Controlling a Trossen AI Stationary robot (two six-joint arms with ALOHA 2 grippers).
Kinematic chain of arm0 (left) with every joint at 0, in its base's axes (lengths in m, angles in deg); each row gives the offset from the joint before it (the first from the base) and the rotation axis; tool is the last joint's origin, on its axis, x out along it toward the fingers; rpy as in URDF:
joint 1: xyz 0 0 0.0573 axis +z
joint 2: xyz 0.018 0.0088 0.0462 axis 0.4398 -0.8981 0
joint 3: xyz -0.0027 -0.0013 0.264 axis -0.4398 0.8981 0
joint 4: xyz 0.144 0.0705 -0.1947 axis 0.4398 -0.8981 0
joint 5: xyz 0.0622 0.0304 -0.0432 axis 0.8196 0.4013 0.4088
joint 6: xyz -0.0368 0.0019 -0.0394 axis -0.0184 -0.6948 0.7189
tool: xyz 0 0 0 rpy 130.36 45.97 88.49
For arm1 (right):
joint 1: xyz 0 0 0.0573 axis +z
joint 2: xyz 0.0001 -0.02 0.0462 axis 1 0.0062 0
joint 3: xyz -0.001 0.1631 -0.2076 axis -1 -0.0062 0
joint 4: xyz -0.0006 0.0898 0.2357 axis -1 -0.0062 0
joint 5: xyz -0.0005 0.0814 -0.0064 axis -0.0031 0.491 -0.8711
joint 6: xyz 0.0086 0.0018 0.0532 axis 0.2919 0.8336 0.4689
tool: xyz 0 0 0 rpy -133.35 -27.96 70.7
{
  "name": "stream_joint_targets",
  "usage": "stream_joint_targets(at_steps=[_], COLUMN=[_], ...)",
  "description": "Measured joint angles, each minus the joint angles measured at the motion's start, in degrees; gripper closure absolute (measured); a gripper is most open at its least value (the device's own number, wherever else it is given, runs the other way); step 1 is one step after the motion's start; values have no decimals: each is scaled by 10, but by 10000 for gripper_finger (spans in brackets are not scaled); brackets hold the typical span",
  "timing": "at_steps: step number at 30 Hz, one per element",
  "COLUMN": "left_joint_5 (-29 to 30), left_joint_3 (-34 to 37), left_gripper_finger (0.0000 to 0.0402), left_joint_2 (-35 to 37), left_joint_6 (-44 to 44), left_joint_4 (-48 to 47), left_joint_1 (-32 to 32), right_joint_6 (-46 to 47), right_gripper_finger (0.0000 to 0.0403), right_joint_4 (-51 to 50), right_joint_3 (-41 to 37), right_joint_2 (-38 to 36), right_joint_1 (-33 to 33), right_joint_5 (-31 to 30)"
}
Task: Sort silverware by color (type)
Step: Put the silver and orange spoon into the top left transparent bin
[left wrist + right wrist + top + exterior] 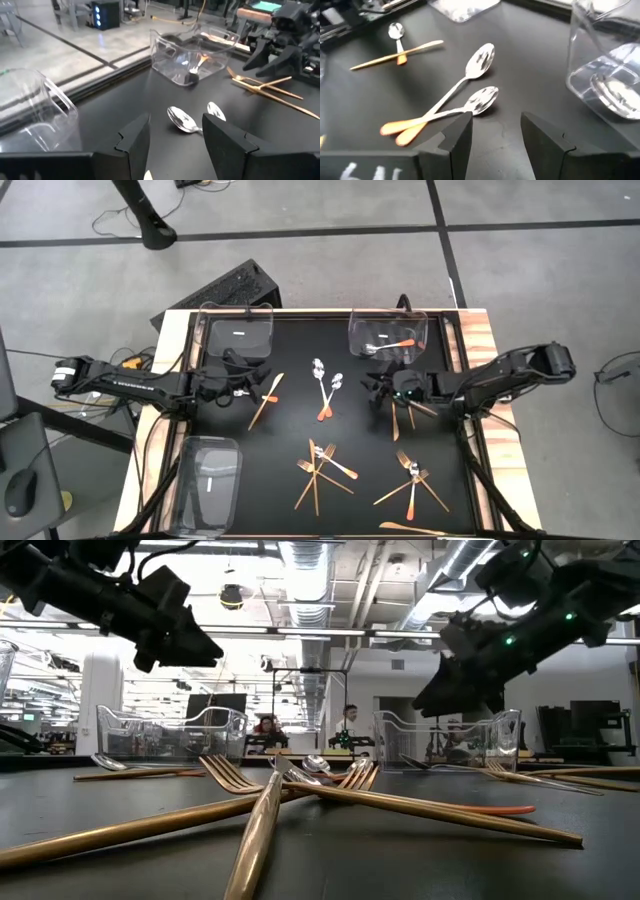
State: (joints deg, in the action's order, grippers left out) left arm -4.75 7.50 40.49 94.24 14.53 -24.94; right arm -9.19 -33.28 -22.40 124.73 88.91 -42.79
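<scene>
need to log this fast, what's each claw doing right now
Left claw: open, holding nothing.
Right claw: open, holding nothing.

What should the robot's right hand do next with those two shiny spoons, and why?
Probably lower the open right gripper onto one of the two crossed silver spoons with orange handles. They lie loose on the black table, and the clear plastic tray behind already holds a matching spoon.

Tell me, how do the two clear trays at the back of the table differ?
The back-right tray already holds a spoon with an orange handle; the back-left tray holds no silverware, only a small label. The right tray stands slightly askew; the left tray sits square to the table edge. Both are clear plastic, rectangular and upright on the black mat.
</scene>
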Motion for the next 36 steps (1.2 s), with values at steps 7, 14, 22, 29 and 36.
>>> stream_joint_targets(at_steps=[7,14,22,29,36], left_joint_5=[6,5,4,9,36], left_joint_3=[0,1,1,1,-18], left_gripper_finger=[239,239,239,239,239], left_joint_2=[0,0,-49,-120,-95], left_joint_6=[-52,-50,-17,-22,-12], left_joint_4=[5,4,36,112,31], left_joint_1=[0,2,10,10,10], right_joint_6=[-66,-104,-59,17,-12], right_gripper_finger=[213,216,216,216,216], right_joint_4=[10,-70,-114,-143,-45], right_joint_3=[0,0,0,0,0], right_joint_2=[-18,-94,-103,-98,-98], right_joint_1=[2,2,-13,-20,-22], right_joint_5=[-3,-1,0,18,16])
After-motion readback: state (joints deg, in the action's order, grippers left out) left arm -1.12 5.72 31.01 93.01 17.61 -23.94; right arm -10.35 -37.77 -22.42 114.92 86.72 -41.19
